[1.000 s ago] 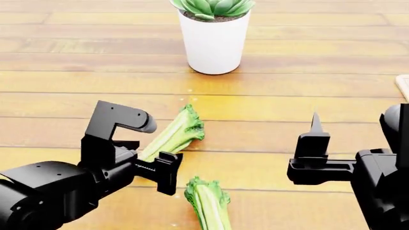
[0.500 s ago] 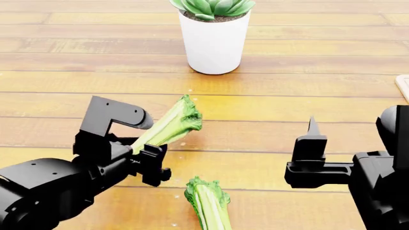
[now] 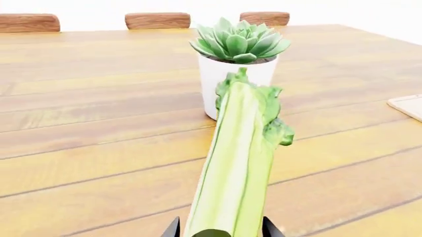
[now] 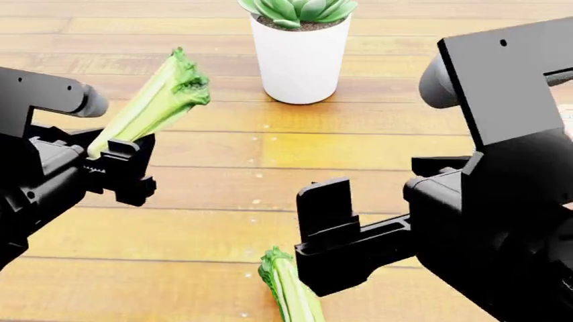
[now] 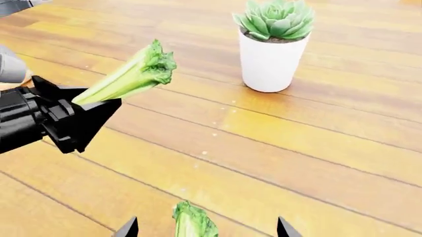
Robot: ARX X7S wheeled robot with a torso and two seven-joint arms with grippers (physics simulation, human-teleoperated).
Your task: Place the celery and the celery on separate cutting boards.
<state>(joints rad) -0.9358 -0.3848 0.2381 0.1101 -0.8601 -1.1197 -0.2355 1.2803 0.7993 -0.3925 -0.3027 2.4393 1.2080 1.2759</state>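
While our left end effector [image 4: 112,161] clamps one celery [image 4: 152,107] aloft, our right end effector [image 5: 205,229] hangs open directly over the second celery [image 4: 291,288], whose long axis runs toward us.

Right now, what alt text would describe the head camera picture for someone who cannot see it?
The left end effector holds one celery bunch up off a wooden table, leafy end tilted toward a succulent in a white pot. The open right end effector hangs over a second celery lying on the table.
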